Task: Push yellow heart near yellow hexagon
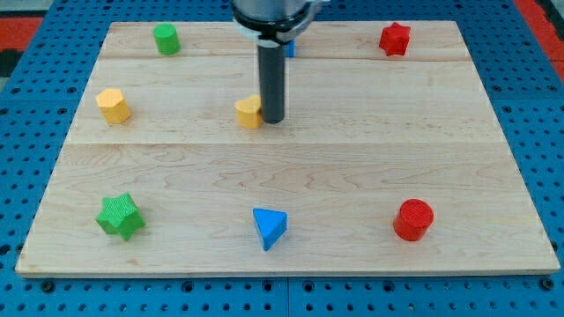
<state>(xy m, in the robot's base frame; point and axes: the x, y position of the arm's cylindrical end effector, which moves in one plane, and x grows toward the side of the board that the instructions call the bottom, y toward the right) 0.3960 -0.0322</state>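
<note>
The yellow heart [249, 112] lies near the board's middle, a little toward the view's top. My tip [272, 120] stands right against the heart's right side, touching it. The yellow hexagon [113, 105] lies at the view's left, about level with the heart and well apart from it.
A green cylinder [166, 39] is at the top left and a red star [395, 39] at the top right. A blue block [289, 47] shows partly behind the rod. A green star [119, 216], blue triangle [269, 227] and red cylinder [413, 219] lie along the bottom.
</note>
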